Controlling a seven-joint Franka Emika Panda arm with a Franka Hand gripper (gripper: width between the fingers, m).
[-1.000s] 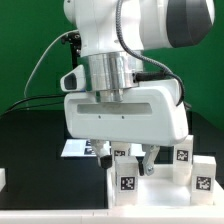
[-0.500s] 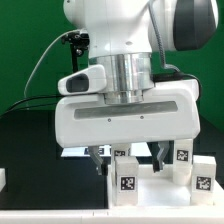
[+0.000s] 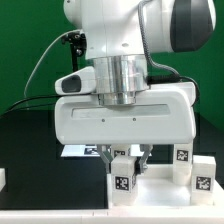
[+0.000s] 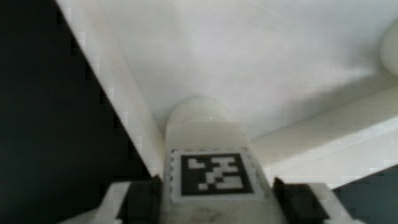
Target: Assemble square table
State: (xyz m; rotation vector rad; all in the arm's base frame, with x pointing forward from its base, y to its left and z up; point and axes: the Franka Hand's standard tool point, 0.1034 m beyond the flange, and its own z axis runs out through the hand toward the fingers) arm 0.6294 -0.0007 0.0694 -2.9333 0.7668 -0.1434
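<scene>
Green backdrop behind a black table (image 3: 25,140), white slab (image 3: 160,185) at the exterior view's right with tagged legs (image 3: 182,160) standing on it, hand (image 3: 126,154) lowered over one leg (image 4: 214,160), fingers (image 4: 128,205) flanking it, gripping it.

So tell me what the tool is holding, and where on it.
The tool has its fingers on either side of a short white blocky plastic leg, at its tagged end. They already clamp it.
</scene>
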